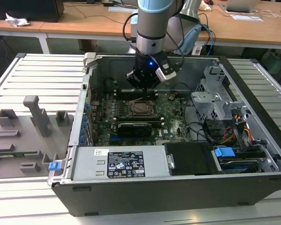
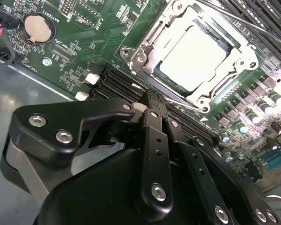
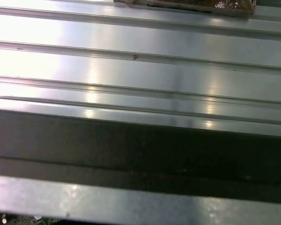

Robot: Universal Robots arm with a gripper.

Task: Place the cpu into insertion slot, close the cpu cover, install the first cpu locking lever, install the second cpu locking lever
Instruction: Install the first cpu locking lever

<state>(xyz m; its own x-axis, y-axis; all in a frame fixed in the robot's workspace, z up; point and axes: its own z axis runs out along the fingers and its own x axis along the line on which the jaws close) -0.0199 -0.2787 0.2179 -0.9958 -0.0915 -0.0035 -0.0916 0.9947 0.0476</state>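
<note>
Cpu (image 2: 193, 61) sits seated just beyond gripper (image 2: 147, 101).

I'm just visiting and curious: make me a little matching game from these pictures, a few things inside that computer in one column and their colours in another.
Things:
1. cpu
2. circuit board
3. gripper
4. drive latch

Colours:
A. blue
B. black
C. silver-grey
D. green

Pairs: 1-C, 2-D, 3-B, 4-A
</note>
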